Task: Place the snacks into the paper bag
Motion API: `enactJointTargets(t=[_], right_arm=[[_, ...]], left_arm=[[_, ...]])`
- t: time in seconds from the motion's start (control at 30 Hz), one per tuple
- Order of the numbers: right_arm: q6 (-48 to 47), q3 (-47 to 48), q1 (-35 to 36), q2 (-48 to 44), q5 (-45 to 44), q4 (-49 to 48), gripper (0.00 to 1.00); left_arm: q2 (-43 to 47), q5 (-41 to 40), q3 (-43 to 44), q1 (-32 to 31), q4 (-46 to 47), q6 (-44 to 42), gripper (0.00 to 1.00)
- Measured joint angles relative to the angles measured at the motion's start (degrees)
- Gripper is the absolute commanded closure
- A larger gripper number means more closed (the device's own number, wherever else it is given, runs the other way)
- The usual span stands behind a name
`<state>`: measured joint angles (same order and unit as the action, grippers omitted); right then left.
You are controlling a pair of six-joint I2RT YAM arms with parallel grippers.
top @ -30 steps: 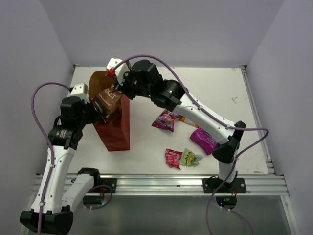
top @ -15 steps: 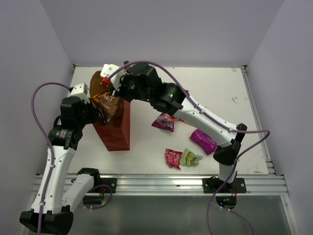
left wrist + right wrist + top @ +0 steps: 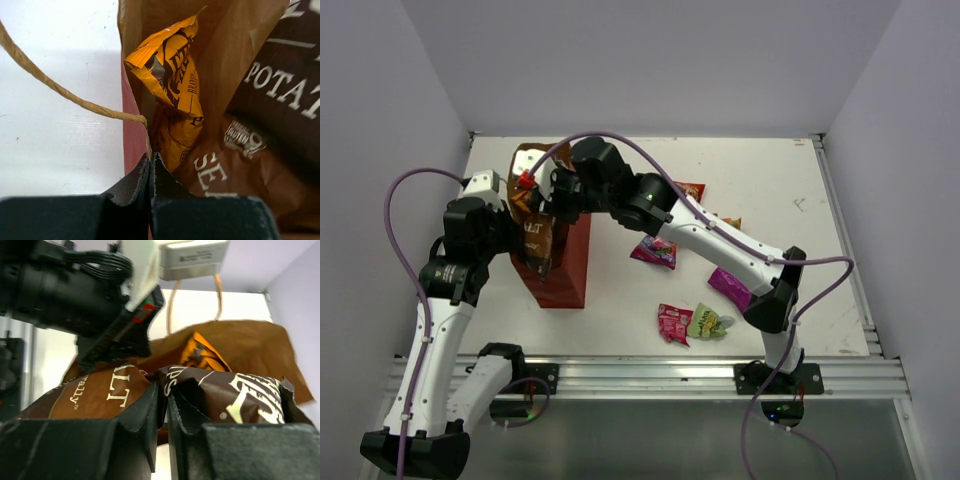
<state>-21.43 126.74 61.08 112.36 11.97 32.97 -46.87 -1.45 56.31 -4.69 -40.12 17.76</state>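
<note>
Pale lilac walls (image 3: 670,60) enclose a white table (image 3: 770,170). Toward its left edge, about midway between the far and near edges, stands a tall reddish-brown paper bag (image 3: 565,278), mouth up.

The right arm reaches across from the near right corner, so the right gripper (image 3: 164,395) hangs over that mouth. Its fingers are clamped on the middle of a dark-brown Kettle chip bag (image 3: 235,395). The chip bag lies folded across the opening, spreading to both sides of the fingers. Its lower part is already between the tan inner walls and its upper part is above the rim. An orange chip bag (image 3: 167,75) sits deeper inside.

The left gripper (image 3: 151,165) is pressed together on the bag's left rim, just beside a twine handle (image 3: 60,90), holding the mouth open.

Loose packets lie right of the bag, nearer the right arm: a pink packet (image 3: 655,250), a purple packet (image 3: 730,286), and toward the near edge a red packet (image 3: 673,323) touching a green packet (image 3: 712,322).

Lowering and letting go should likely seat the chip bag.
</note>
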Motion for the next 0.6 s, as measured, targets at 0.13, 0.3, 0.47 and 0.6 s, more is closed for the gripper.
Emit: enactJointTargets(t=[0.13,0.3,0.47,0.6], right_arm=[[2.6,-0.9,-0.02,0.22,4.22,-0.87,0.78],[6.19,-2.82,0.0,1.75,7.15,-2.51,0.26],[6.82,-4.68,0.0,3.43,3.91,-2.14,0.01],[5.95,-4.5,-0.07,3.63,-2.93,-2.25,0.01]], left_arm=[[0.2,0.15,-0.02,0.0,-0.02,0.0,1.0],[0.61,0.39,-0.42,0.0,-0.07,0.0,1.0],[0.79,0.44,-0.72,0.0,0.07,-0.02,1.0],[0.81,0.48,-0.83,0.0,0.13,0.0,1.0]])
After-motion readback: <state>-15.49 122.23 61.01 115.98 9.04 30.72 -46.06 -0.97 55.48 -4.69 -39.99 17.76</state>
